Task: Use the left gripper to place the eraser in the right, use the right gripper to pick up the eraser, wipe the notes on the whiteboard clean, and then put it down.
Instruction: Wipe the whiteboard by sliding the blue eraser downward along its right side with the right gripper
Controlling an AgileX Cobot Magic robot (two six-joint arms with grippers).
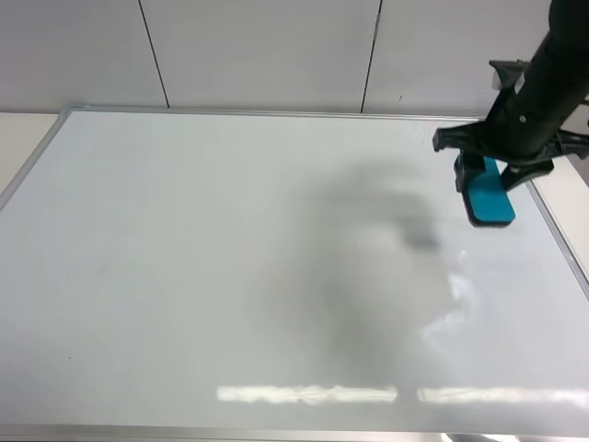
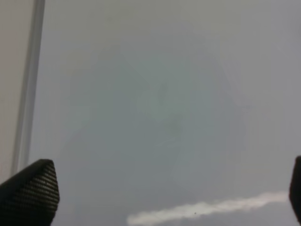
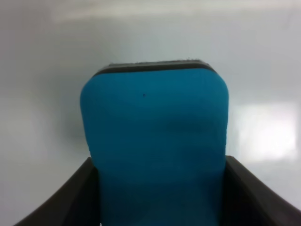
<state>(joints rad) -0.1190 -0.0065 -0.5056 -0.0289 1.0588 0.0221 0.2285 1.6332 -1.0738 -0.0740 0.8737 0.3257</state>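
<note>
1. Teal-blue on top with a dark felt base, the eraser (image 1: pixel 488 199) is held above the far right of the whiteboard (image 1: pixel 230 276), close to the board's right frame edge.
2. Its near end sticks out toward the viewer from under the right tool (image 1: pixel 492 170), which comes down from the upper right on a black arm.
3. From the right wrist view the eraser (image 3: pixel 155 146) fills the middle, with a black finger (image 3: pixel 70 197) pressed against each long side, so the right tool (image 3: pixel 157 207) is clenched on the eraser.
4. The felt base hangs well clear of the board.
5. Around it the whiteboard is glossy white with a thin silver frame; a soft grey shadow lies on it left of the eraser, and bright reflections of lights run along the near edge.
6. The left tool (image 2: pixel 160 197) shows only in its own wrist view: two dark fingertips (image 2: pixel 28 193) at opposite corners, spread wide with only board surface (image 2: pixel 155 108) between them, grasping nothing.
7. Beyond the board's far edge stands a pale panelled wall (image 1: pixel 267 51).
</note>
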